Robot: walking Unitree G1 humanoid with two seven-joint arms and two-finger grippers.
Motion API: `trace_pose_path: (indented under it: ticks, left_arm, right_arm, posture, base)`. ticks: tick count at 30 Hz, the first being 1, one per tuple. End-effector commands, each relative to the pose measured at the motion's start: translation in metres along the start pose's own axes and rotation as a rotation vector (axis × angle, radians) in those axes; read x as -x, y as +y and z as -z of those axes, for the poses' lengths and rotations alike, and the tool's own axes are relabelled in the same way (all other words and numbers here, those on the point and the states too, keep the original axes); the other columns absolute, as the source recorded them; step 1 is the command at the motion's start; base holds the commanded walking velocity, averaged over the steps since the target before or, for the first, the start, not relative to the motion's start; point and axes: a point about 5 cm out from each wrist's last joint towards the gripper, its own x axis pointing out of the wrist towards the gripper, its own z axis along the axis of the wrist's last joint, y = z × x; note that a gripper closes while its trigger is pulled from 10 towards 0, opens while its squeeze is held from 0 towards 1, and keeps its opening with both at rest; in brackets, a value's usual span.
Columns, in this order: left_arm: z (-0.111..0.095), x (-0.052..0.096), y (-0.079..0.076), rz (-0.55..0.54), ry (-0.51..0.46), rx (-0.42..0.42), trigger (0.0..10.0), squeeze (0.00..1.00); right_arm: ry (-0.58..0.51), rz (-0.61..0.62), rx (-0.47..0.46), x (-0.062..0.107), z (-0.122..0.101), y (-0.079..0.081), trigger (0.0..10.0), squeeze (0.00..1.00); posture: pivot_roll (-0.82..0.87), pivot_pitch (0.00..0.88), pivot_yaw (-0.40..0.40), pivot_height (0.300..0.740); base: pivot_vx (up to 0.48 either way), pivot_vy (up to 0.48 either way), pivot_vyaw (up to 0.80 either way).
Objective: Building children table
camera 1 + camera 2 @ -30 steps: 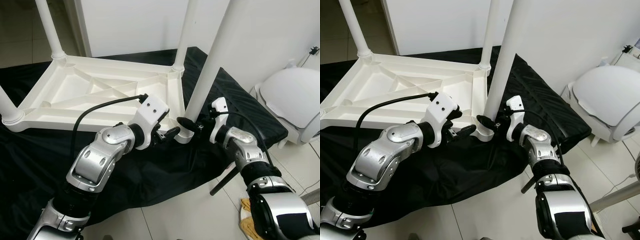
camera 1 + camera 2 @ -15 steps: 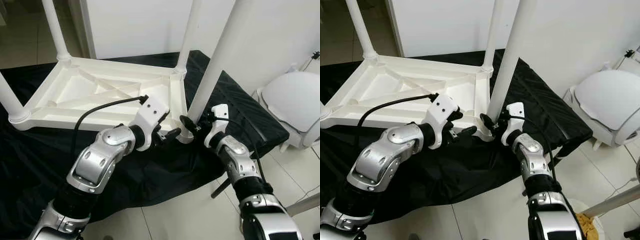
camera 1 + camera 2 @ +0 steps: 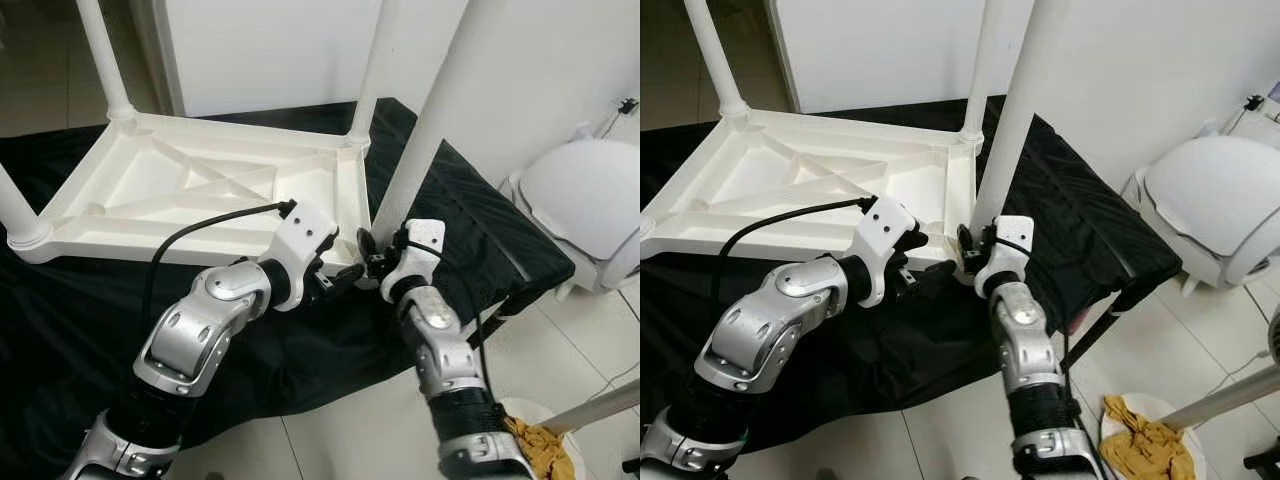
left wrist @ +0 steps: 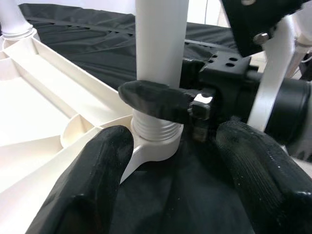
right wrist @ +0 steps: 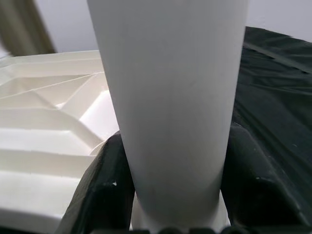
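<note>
A white plastic children's table (image 3: 190,190) lies upside down on a black cloth (image 3: 470,210). Its near right leg (image 3: 430,130) stands in the corner socket, and the threaded base (image 4: 155,127) shows just above the socket. My right gripper (image 3: 370,248) is shut on this leg low down, one black finger (image 4: 156,100) across its front. In the right wrist view the leg (image 5: 170,97) sits between both pads (image 5: 105,190). My left gripper (image 3: 335,280) is open just in front of that corner, its fingers (image 4: 92,180) on either side of the socket and not touching it.
Three other legs (image 3: 100,60) (image 3: 375,60) (image 3: 15,205) stand upright at the remaining corners. A white rounded object (image 3: 585,200) stands on the floor at the right. A yellow rag (image 3: 535,450) lies in a white dish by my right forearm. A white wall is behind.
My right forearm has swung from the right side to below the leg, wrist turned around the leg's base. The left gripper stays by the corner. The camera shifted a little.
</note>
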Motion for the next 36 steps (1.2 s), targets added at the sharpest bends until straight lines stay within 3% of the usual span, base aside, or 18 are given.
trace_pose_path:
  ticks: [1, 3, 4, 7, 8, 9, 10, 16, 20, 21, 23, 29, 36]
  left_arm:
    - [0.000, 0.000, -0.005, 0.029, -0.011, 0.007, 10.0, 0.00]
    - [0.000, 0.001, -0.004, 0.029, -0.009, 0.006, 10.0, 0.00]
    - [0.000, 0.001, -0.004, 0.029, -0.008, 0.006, 10.0, 0.00]
    - [0.000, 0.002, -0.003, 0.028, -0.004, 0.001, 10.0, 0.00]
    - [0.000, 0.002, -0.003, 0.027, -0.003, -0.001, 10.0, 0.00]
    - [0.000, 0.002, -0.003, 0.027, -0.003, -0.001, 10.0, 0.00]
    - [0.000, 0.002, -0.002, 0.027, -0.003, -0.002, 10.0, 0.00]
    - [0.001, 0.003, -0.002, 0.025, -0.002, -0.001, 10.0, 0.00]
    - [0.001, 0.003, -0.003, 0.019, -0.005, 0.006, 10.0, 0.00]
    - [0.001, 0.004, -0.003, 0.019, -0.005, 0.006, 10.0, 0.00]
    - [0.000, 0.004, -0.004, 0.022, -0.006, 0.005, 10.0, 0.00]
    - [0.000, 0.004, -0.004, 0.027, -0.002, -0.001, 10.0, 0.00]
    - [0.000, 0.006, -0.005, 0.023, 0.000, -0.003, 10.0, 0.00]
  right_arm:
    - [0.077, 0.064, -0.027, 0.006, 0.014, -0.004, 0.0, 0.00]
    - [0.085, 0.057, -0.036, 0.005, 0.014, -0.003, 0.0, 0.00]
    - [0.087, 0.058, -0.036, 0.006, 0.014, -0.003, 10.0, 0.00]
    - [0.092, 0.039, -0.027, 0.005, 0.013, -0.007, 10.0, 0.00]
    - [0.094, 0.031, -0.021, 0.005, 0.012, -0.010, 10.0, 0.14]
    - [0.094, 0.031, -0.021, 0.005, 0.012, -0.010, 10.0, 0.14]
    - [0.093, 0.022, -0.019, 0.005, 0.011, -0.013, 10.0, 1.00]
    - [0.095, -0.029, -0.009, 0.004, 0.008, -0.017, 10.0, 1.00]
    - [0.067, -0.174, -0.025, 0.003, -0.004, -0.021, 10.0, 1.00]
    - [0.053, -0.220, -0.016, 0.002, -0.009, -0.023, 10.0, 0.00]
    - [0.039, -0.314, 0.026, -0.001, -0.017, -0.029, 10.0, 0.00]
    - [0.068, -0.447, 0.134, -0.007, -0.018, -0.041, 10.0, 0.00]
    - [0.141, -0.594, 0.182, -0.012, -0.011, -0.046, 10.0, 0.00]
  posture:
    - [-0.07, 0.034, -0.051, 0.740]
    - [-0.07, 0.030, -0.048, 0.740]
    - [-0.07, 0.030, -0.048, 0.740]
    - [-0.07, 0.030, -0.046, 0.740]
    - [-0.07, 0.030, -0.046, 0.740]
    - [-0.07, 0.030, -0.046, 0.740]
    - [-0.07, 0.029, -0.046, 0.740]
    - [-0.07, 0.026, -0.050, 0.740]
    - [-0.06, 0.023, -0.049, 0.740]
    - [-0.06, 0.024, -0.048, 0.740]
    - [-0.06, 0.025, -0.050, 0.740]
    - [-0.05, 0.022, -0.054, 0.740]
    - [-0.03, 0.016, -0.061, 0.740]
  base:
    - [0.000, 0.000, 0.00]
    - [0.000, 0.000, 0.00]
    - [0.000, 0.000, 0.00]
    - [0.000, 0.000, 0.00]
    - [0.000, 0.000, 0.00]
    - [0.000, 0.000, 0.00]
    - [0.000, 0.000, 0.00]
    - [0.000, 0.000, 0.00]
    - [0.000, 0.000, 0.00]
    - [0.000, 0.000, 0.00]
    - [0.000, 0.000, 0.00]
    - [0.000, 0.000, 0.00]
    - [0.000, 0.000, 0.00]
